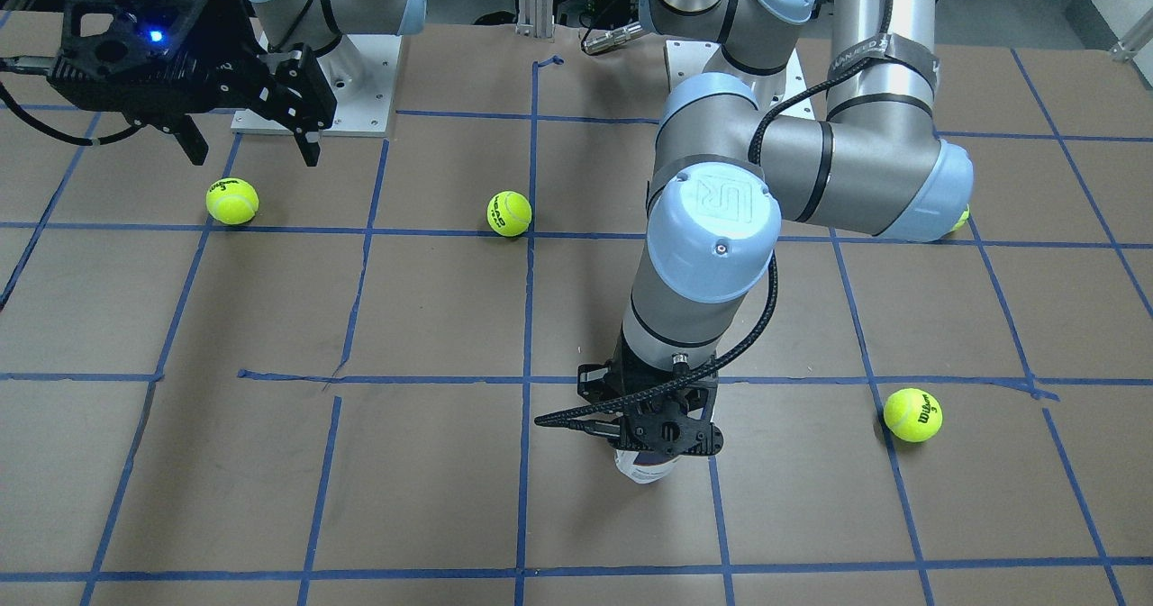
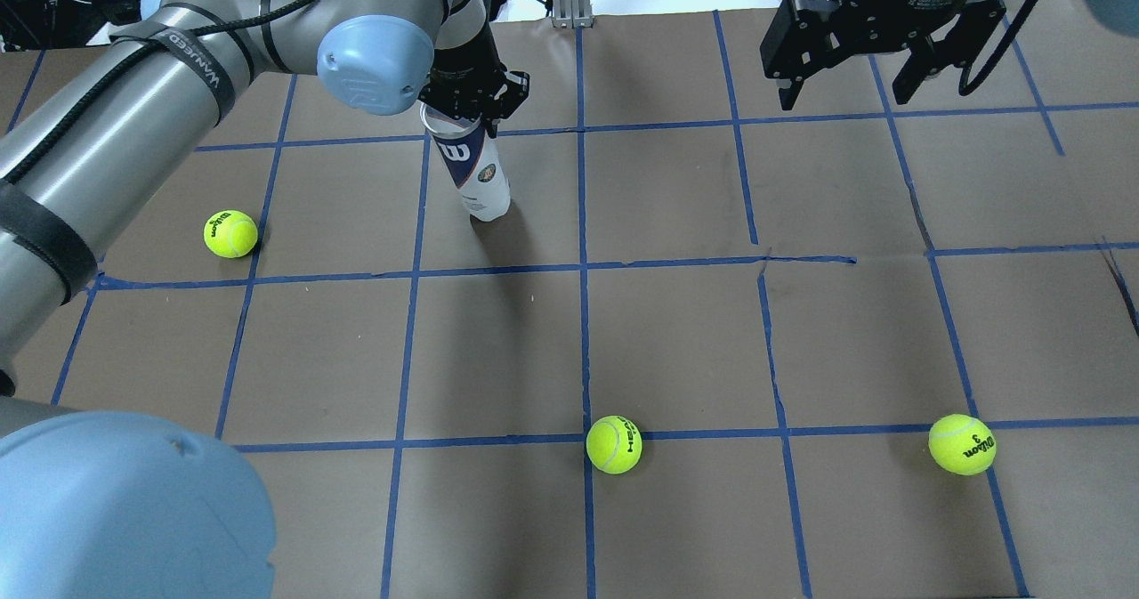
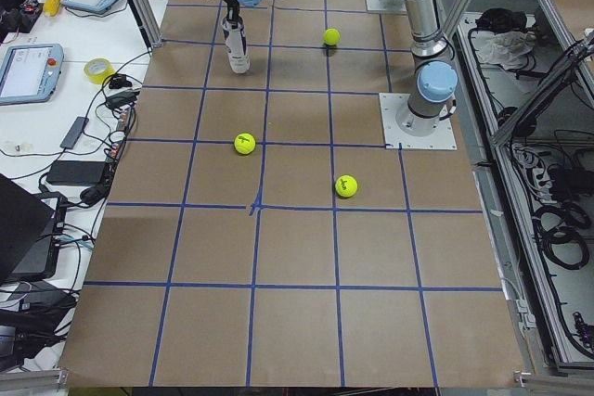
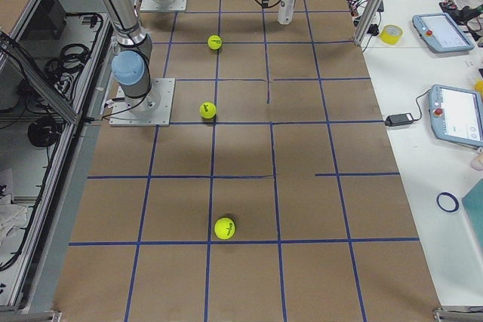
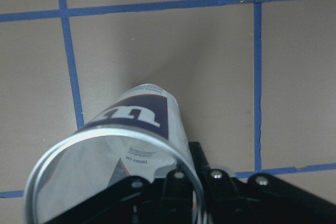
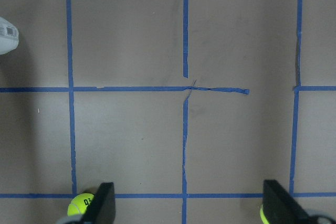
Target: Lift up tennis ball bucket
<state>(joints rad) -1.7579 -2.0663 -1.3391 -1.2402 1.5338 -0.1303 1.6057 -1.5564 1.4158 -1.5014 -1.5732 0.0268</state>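
Observation:
The tennis ball bucket (image 2: 479, 172) is a slim clear can with a navy and white label and a white W. It stands nearly upright at the far left-middle of the table, leaning a little. My left gripper (image 2: 467, 105) is shut on its open top rim from above. The left wrist view looks down the bucket (image 5: 142, 116) to the table, and I cannot tell whether its base touches the paper. The bucket's lower end shows under the gripper (image 1: 662, 430) in the front view (image 1: 641, 469). My right gripper (image 2: 854, 92) hangs open and empty high over the far right.
Loose tennis balls lie on the brown paper with its blue tape grid: one left of the bucket (image 2: 230, 233), one at the near middle (image 2: 614, 444), one at the near right (image 2: 962, 444). A fourth ball (image 1: 960, 219) peeks from behind the left arm's elbow.

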